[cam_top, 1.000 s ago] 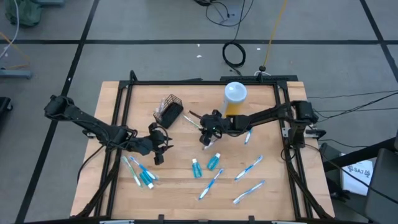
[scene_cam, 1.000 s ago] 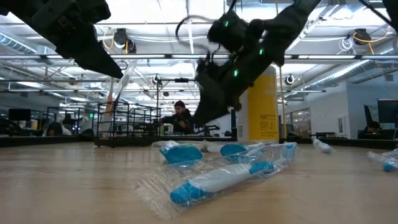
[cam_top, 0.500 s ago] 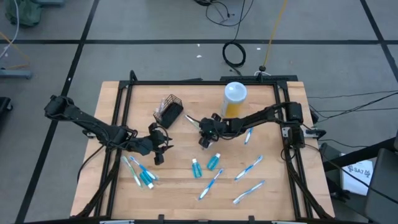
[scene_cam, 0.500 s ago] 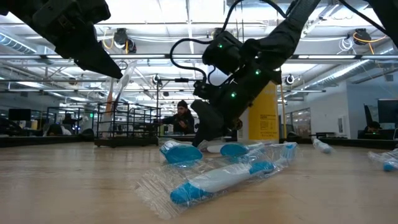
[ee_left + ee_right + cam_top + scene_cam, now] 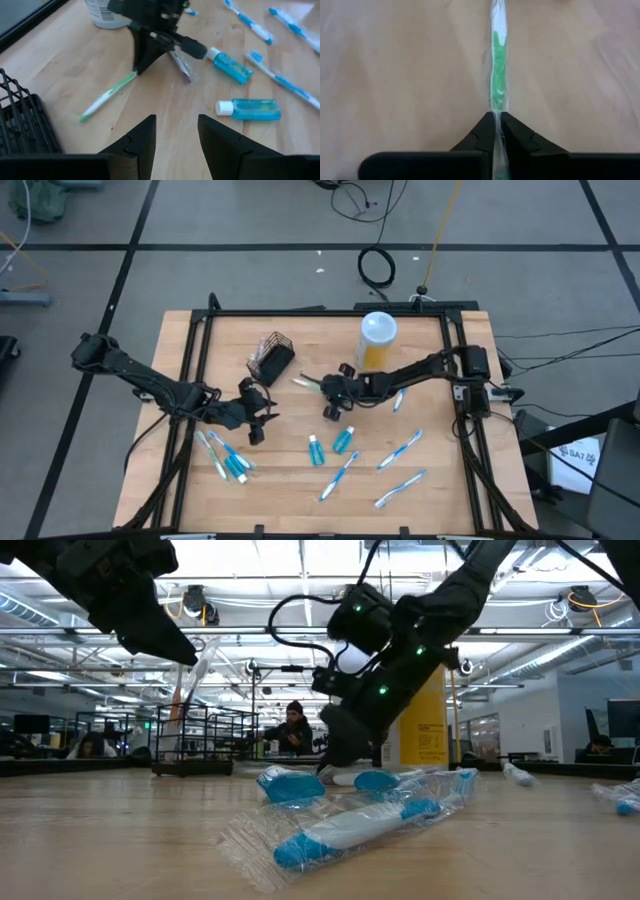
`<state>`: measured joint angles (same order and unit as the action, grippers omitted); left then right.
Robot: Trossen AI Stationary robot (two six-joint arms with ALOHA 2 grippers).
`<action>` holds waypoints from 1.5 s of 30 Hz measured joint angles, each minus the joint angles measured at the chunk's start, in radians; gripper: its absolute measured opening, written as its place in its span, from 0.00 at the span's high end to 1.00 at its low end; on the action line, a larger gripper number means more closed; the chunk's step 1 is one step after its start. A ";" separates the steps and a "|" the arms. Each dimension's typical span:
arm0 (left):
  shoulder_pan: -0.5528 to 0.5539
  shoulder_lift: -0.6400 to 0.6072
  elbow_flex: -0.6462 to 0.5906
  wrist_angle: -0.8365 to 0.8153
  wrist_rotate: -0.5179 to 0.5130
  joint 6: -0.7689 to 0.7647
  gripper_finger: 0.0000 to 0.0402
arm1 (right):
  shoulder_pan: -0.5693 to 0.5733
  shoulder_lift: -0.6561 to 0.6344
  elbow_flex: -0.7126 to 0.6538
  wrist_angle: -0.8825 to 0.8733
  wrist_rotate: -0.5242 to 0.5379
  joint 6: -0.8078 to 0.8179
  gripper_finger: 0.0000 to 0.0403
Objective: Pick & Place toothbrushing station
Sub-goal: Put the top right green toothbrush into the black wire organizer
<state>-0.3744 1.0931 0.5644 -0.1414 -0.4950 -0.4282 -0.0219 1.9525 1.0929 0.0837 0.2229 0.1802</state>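
Observation:
A green-and-white toothbrush [image 5: 305, 382] in clear wrap lies on the table right of the black wire basket [image 5: 272, 358]. My right gripper [image 5: 322, 386] is down at its right end, shut on it. My left gripper [image 5: 262, 408] hovers open just below the basket, nothing between its fingers [image 5: 145, 137]. Two teal tubes [image 5: 315, 450] [image 5: 344, 439] and several blue-and-white toothbrushes [image 5: 400, 448] lie flat on the near half of the table. My right gripper pinches the green toothbrush's wrapped end [image 5: 497, 107] between its two fingers. They slant down from the table's right side and lie along the brush. The rest of the brush [image 5: 107, 95] lies flat on the wood, stretching away from the fingertips toward the basket.
A yellow bottle with a white lid [image 5: 377, 338] stands at the far middle, behind the right arm. A blue and another green toothbrush lie near the left arm. A black frame rail [image 5: 320, 311] rims the table.
My right gripper has sunk to the table and shifted a little toward the near edge, onto the green toothbrush, and has shut on its end. The brush still lies on the wood.

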 joint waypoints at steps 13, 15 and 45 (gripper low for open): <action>0.022 0.075 -0.001 0.381 0.080 0.052 0.62 | 0.199 -0.133 0.000 0.028 0.309 -0.412 1.00; 0.039 0.090 -0.001 0.450 0.161 0.056 0.62 | 0.229 -0.132 0.000 0.027 0.327 -0.544 1.00; 0.209 0.363 0.008 0.681 0.588 -0.294 0.62 | 0.349 -0.120 0.001 0.406 0.300 -1.579 1.00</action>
<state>-0.1651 1.4559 0.5720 0.5400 0.0931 -0.7226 0.3267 1.8324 1.0939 0.4900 0.5228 -1.3991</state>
